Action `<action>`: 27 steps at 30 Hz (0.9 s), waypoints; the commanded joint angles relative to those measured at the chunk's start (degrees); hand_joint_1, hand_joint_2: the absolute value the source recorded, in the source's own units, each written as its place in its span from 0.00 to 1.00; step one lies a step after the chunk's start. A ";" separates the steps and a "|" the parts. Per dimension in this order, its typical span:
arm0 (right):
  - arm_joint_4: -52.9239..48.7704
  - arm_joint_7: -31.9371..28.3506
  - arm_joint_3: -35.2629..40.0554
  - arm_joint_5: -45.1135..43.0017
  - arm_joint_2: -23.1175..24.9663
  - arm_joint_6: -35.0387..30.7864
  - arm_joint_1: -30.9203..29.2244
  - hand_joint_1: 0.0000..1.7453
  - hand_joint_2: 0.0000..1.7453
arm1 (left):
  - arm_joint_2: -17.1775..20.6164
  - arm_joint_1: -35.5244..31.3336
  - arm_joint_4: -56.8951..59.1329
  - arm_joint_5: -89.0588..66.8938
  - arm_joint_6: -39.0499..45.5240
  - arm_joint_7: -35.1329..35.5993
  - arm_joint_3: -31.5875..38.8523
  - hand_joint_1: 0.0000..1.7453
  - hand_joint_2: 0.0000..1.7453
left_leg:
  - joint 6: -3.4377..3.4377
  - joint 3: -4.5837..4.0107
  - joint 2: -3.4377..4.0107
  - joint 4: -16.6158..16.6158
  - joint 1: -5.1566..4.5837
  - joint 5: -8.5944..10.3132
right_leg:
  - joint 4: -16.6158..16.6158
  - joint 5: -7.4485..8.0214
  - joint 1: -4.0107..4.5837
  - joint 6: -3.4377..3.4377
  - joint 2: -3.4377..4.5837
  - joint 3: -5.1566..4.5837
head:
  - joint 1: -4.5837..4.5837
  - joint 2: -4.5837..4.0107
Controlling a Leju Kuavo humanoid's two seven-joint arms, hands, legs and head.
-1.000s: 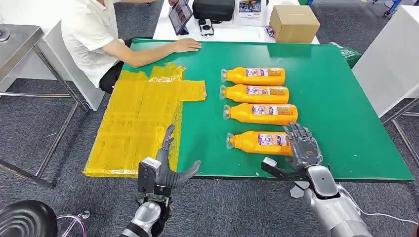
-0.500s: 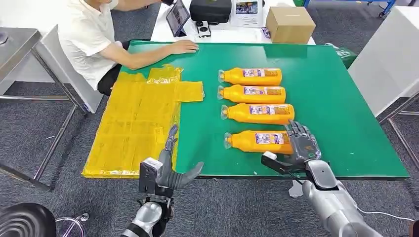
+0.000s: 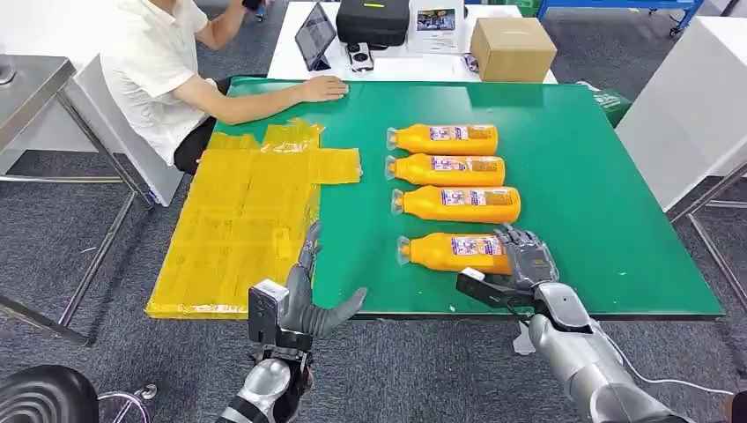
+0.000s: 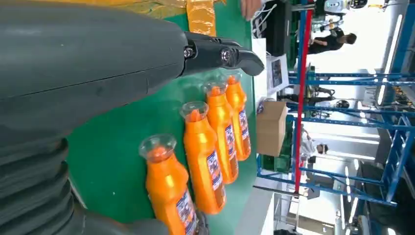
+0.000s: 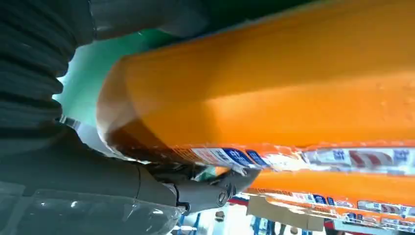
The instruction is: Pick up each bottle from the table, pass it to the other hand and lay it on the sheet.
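While your head view is showing four orange plastic bottles lying on their sides in a column on the green table (image 3: 599, 176), the right hand (image 3: 527, 261) is sitting at the base end of the nearest orange bottle (image 3: 454, 251), fingers draped over its top. You're getting the detail from the right wrist view: that bottle (image 5: 274, 93) is lying right against the palm, with a jointed grey finger (image 5: 205, 188) reaching along its labelled side. The bottle is still lying on the table near the front edge, clear cap pointing toward the sheet; I can't tell how firmly the fingers are closing on it.

The left hand (image 3: 304, 300) is hovering at the table's front edge, fingers spread apart and holding nothing, just beside the crinkled yellow plastic sheet (image 3: 238, 220) covering the table's left part. The left wrist view is giving you the bottle row end-on, caps toward the camera, nearest bottle (image 4: 169, 191) to farthest, plus a dark fingertip (image 4: 235, 56) over the green.

A person in a white shirt (image 3: 154, 66) is sitting at the far left corner, one hand (image 3: 321, 88) resting on the table. Behind it, a brown cardboard box (image 3: 513, 48) is sitting on a white table.
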 commanded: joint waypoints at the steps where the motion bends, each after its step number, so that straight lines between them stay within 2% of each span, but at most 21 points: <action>1: 5.58 2.82 3.20 0.75 -0.76 6.63 3.08 1.00 1.00 | 1.52 -1.44 2.22 -0.04 -0.36 0.58 -1.53 0.00 1.00 | -0.09 0.10 -0.41 -0.11 0.12 0.01 | -0.15 -0.09 0.12 -0.14 -0.38 0.17 | 0.04 0.00; 5: 5.05 3.58 3.10 0.31 -1.04 7.56 3.55 1.00 1.00 | 1.50 -1.40 2.09 -0.15 -0.26 0.67 -1.47 0.00 1.00 | 0.01 0.51 -0.35 -0.12 0.11 -0.23 | -0.18 -0.35 0.11 -0.10 -0.31 0.47 | 0.04 0.00; 10: 3.91 3.85 2.77 -0.31 -2.18 7.47 5.02 1.00 1.00 | 1.66 -1.22 1.70 -0.23 -0.19 0.77 -1.22 0.00 1.00 | 0.01 0.48 -0.59 -0.19 0.17 -0.25 | -0.30 -0.43 0.18 -0.15 -0.53 0.56 | 0.04 0.00; 11: 3.91 3.85 2.77 -0.31 -2.18 7.47 5.02 1.00 1.00 | 1.66 -1.22 1.70 -0.23 -0.19 0.77 -1.22 0.00 1.00 | 0.08 0.57 -0.43 -0.09 0.11 -0.34 | -0.21 -0.51 0.11 0.04 -0.37 0.62 | 0.04 0.00; 14: 3.91 3.85 2.77 -0.31 -2.18 7.47 5.02 1.00 1.00 | 1.66 -1.22 1.70 -0.23 -0.19 0.77 -1.22 0.00 1.00 | 0.11 0.61 -0.54 -0.08 0.12 -0.37 | -0.30 -0.54 0.12 0.06 -0.45 0.70 | 0.06 0.00; 17: 3.91 3.85 2.77 -0.31 -2.18 7.47 5.02 1.00 1.00 | 1.66 -1.22 1.70 -0.23 -0.19 0.77 -1.22 0.00 1.00 | 0.09 0.59 -0.82 -0.18 0.13 -0.32 | -0.43 -0.54 0.13 -0.02 -0.66 0.77 | 0.06 0.00; 24: 3.91 3.85 2.77 -0.31 -2.18 7.47 5.02 1.00 1.00 | 1.66 -1.22 1.70 -0.23 -0.19 0.77 -1.22 0.00 1.00 | 0.24 0.76 -0.63 -0.07 0.09 -0.47 | -0.49 -0.58 0.08 0.09 -0.50 1.00 | 0.04 0.00; 25: 3.70 3.81 2.72 -0.48 -2.16 7.66 5.04 1.00 1.00 | 1.64 -1.18 1.69 -0.28 -0.16 0.78 -1.23 0.00 1.00 | 0.15 0.64 -0.84 -0.21 0.13 -0.36 | -0.63 -0.54 0.13 -0.03 -0.70 0.95 | 0.06 0.00; 26: 3.22 3.53 2.31 -1.04 -2.27 7.29 5.42 1.00 1.00 | 1.64 -1.11 1.62 -0.31 -0.21 0.79 -1.24 0.00 1.00 | 0.22 0.75 -0.71 -0.11 0.11 -0.45 | -0.56 -0.57 0.11 0.05 -0.57 1.05 | 0.04 0.00; 27: 2.02 0.46 -0.06 -4.49 -2.07 6.83 6.56 1.00 1.00 | 1.66 -0.86 1.28 -0.37 -0.23 0.72 -1.22 0.00 1.00 | 0.19 0.72 -0.79 -0.18 0.13 -0.40 | -0.63 -0.55 0.13 0.00 -0.66 1.02 | 0.04 0.00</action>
